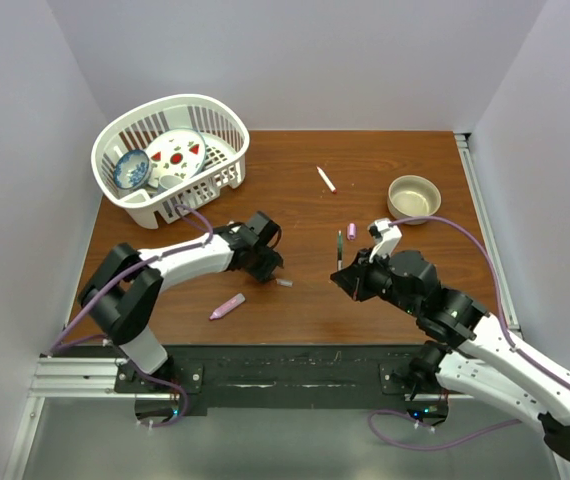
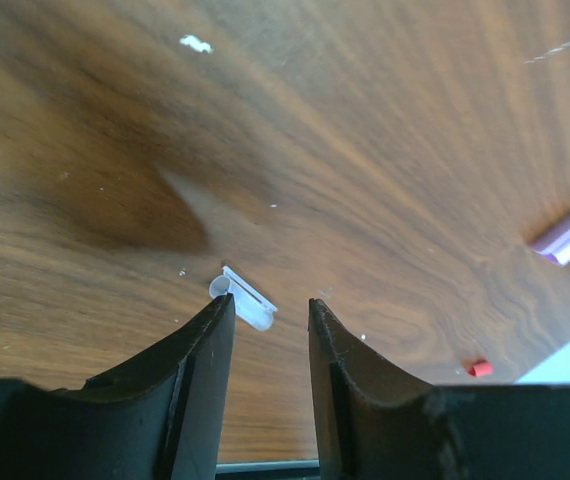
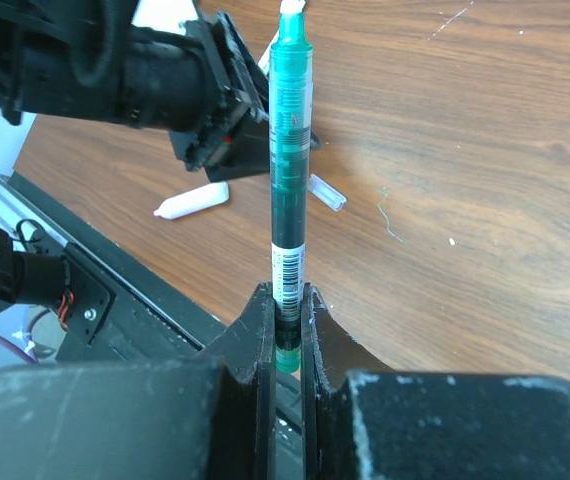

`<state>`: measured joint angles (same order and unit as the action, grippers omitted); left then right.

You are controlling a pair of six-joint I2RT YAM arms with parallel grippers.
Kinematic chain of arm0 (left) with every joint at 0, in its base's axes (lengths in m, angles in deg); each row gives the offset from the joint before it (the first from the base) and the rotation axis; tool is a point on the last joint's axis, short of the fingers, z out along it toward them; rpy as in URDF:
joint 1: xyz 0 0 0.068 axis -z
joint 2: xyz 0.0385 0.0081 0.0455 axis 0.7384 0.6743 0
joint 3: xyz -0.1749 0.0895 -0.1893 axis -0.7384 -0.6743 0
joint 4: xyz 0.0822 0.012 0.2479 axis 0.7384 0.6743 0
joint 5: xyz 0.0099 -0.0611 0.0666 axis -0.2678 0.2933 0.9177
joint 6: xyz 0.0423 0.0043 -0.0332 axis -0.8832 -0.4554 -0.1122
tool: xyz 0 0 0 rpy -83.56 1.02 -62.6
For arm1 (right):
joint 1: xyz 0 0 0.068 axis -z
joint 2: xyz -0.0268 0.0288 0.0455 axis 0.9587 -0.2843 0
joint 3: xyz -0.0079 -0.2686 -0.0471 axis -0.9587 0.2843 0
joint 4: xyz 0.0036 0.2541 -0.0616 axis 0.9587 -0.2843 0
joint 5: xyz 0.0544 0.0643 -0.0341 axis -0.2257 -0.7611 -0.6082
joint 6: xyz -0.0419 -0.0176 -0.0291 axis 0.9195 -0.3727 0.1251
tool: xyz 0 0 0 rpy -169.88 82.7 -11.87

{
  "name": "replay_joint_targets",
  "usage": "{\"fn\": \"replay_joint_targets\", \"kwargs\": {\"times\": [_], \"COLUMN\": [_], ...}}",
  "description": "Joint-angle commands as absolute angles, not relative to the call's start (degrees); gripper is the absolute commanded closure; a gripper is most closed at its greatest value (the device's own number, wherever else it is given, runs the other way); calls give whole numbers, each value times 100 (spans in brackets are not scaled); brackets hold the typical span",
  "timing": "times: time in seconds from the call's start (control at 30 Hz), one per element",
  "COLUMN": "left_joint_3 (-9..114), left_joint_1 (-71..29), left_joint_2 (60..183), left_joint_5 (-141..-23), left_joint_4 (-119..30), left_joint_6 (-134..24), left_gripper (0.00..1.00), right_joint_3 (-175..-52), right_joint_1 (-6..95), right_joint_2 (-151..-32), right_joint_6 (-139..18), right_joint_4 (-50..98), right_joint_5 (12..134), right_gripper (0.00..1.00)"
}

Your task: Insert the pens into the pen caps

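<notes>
**Reader:** What is on the table?

**Describer:** A brown wooden table (image 1: 305,310), seen from above, with a white slatted basket (image 1: 170,150) in its far left corner. I place everything else from that basket. It holds a patterned plate (image 1: 177,152) and a small blue bowl (image 1: 131,170).

**Reader:** Where is the left arm?

**Describer:** The left gripper (image 2: 270,320) hangs low over the wood, on the near side of the basket and a little to its right. Its jaws stand partly apart with nothing between them. A clear pen cap (image 2: 243,298) lies flat just ahead of the fingertips. I cannot tell whether it touches them.

**Reader:** And the right arm?

**Describer:** The right gripper (image 3: 287,310) is much further right of the basket, and nearer the front edge. Its jaws are clamped on one end of a green pen (image 3: 290,150). The pen sticks straight out past the fingers, pointing toward the table's far side.

**Reader:** Any other pens or caps?

**Describer:** A pink marker (image 1: 227,306) lies nearer than the basket, close to the front edge. A white pen (image 1: 326,179) lies to the basket's right, about level with its near rim. A pink cap (image 1: 351,230) lies further right, just beside the green pen's far end. A tan bowl (image 1: 414,195) stands furthest right.
</notes>
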<state>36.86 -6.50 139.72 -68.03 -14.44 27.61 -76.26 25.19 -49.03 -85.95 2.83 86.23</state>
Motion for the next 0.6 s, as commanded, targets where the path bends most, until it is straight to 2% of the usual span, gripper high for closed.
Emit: {"fn": "replay_joint_targets", "kwargs": {"times": [0.0,0.57], "left_joint_3": [4068,4525], "left_joint_1": [-559,-374], "left_joint_2": [14213,14934], "left_joint_5": [-6735,-6683], "left_joint_4": [-1275,-581], "left_joint_6": [3122,3017], "left_gripper": [60,69], "right_joint_3": [-7630,-7630], "right_joint_1": [2541,2532], "right_joint_2": [-4815,-4604], "right_joint_6": [-8398,-8214], "right_joint_4": [269,145], "right_joint_5": [8779,9288], "right_gripper": [100,100]}}
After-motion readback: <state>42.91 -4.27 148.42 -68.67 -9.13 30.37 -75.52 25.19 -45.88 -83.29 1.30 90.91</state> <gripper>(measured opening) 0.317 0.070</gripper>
